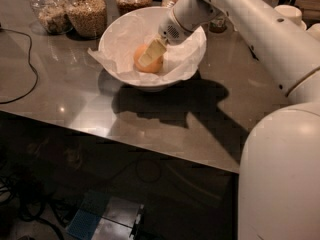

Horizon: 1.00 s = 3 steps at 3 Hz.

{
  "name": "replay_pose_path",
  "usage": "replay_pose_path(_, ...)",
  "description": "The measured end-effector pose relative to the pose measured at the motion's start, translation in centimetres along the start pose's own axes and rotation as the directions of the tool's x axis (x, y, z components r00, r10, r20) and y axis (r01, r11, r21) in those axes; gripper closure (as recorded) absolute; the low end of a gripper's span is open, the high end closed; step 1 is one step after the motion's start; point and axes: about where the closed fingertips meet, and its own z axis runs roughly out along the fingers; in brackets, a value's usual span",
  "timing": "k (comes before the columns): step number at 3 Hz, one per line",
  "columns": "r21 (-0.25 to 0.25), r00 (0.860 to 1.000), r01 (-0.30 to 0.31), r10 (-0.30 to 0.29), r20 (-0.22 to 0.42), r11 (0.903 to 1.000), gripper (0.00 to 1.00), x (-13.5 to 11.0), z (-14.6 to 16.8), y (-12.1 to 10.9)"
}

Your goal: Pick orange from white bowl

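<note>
Gripper (151, 55) reaches down into the white bowl (114, 31), resting against the near right side of the orange (141, 64); whether it is gripping the fruit or not cannot be told. One white arm (260, 29) stretches from the right foreground, angling far and left, with its wrist tilted down over the bowl's right rim. Inside the bowl, the orange lies on crumpled white paper (107, 59). Bowl and paper sit on a grey table (75, 99), with glass jars (87, 14) just beyond.

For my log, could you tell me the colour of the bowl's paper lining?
White paper lining, camera view; gripper at the orange.
</note>
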Motion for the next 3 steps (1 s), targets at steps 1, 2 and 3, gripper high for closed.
replay_pose_path(1, 0.028, 1.0, -0.026, 0.026, -0.012, 0.9993, 0.26, 0.61, 0.38, -0.45)
replay_pose_path(2, 0.047, 0.999, -0.032, 0.033, -0.023, 0.9984, 0.29, 0.63, 0.62, -0.41)
replay_pose_path(3, 0.046, 0.998, -0.043, 0.044, -0.035, 0.9981, 0.3, 1.16, 0.82, 0.28)
